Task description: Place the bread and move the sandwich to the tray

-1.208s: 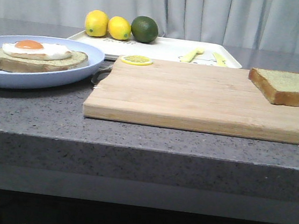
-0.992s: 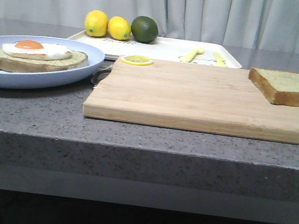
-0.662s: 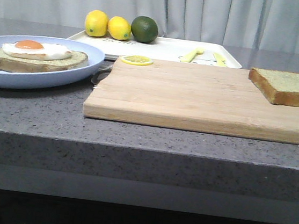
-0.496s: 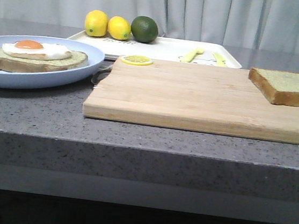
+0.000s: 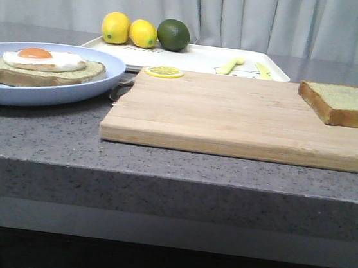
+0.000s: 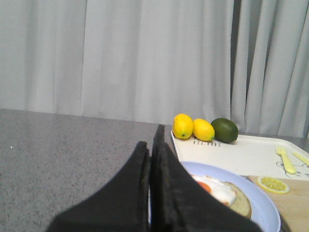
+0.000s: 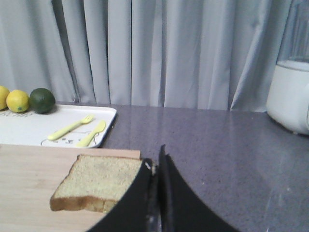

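The bread [image 5: 350,104] lies on the right end of the wooden cutting board [image 5: 232,117]; it also shows in the right wrist view [image 7: 99,182]. The sandwich [image 5: 41,66], a slice with a fried egg, sits on a pale-blue plate [image 5: 73,93] at the left, and shows in the left wrist view [image 6: 227,194]. The white tray [image 5: 194,59] lies behind the board. My left gripper [image 6: 152,140] is shut and empty, near the plate's edge. My right gripper [image 7: 157,162] is shut and empty, beside the bread. Neither gripper shows in the front view.
Two lemons [image 5: 115,28] and a lime [image 5: 173,35] sit on the tray's left end, a yellow fork and knife [image 5: 229,66] on its right. A lemon slice [image 5: 163,71] lies at the board's back left corner. A white appliance [image 7: 292,94] stands right.
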Robot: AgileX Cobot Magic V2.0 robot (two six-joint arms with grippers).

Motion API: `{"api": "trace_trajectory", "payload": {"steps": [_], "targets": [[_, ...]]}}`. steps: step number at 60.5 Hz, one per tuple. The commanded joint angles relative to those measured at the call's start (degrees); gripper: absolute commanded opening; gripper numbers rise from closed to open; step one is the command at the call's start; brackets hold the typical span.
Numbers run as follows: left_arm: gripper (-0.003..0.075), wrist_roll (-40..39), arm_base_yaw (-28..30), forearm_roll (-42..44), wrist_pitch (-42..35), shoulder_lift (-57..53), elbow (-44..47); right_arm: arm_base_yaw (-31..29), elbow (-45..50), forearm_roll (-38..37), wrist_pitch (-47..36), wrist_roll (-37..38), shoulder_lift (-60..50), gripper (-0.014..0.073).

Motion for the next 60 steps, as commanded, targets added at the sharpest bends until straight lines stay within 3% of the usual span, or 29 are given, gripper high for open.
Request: {"api": "trace_trajectory", "payload": {"steps": [1,14,23,28,53,60], "targets": [[-0.0018,-0.5,-0.2,0.9,1.1,4.1,-7.4,-0.4,-7.4,-1.6,1.1,0.0,3.6,-0.0067],[-0.0018,-0.5,-0.2,0.9,15.2,15.9,-22.5,-0.4,-21.3,-1.6,11.7,-0.1,14.0,-0.0067],[-0.0018,-0.5,-0.2,0.9,22.9,22.8,-28.3,-0.4,-27.5,-1.2,20.4,-0.1,21.6,-0.0067],[-0.0018,-0.5,-0.2,0.9,23.6,25.3,-29.0,-0.4,-28.9,-1.0,24.0,-0.1,25.3,-0.0067],[-0.0017,-0.5,-0.2,1.4,24.0,31.8,-28.8,-0.4,-28.6,-0.9,27.0,-0.1,37.2,-0.0066],[0.0000,-0.5,-0.2,3.7,24.1,32.6,-28.8,-0.4,-28.6,-0.9,27.1,-0.1,39.1,0.0031]]}}
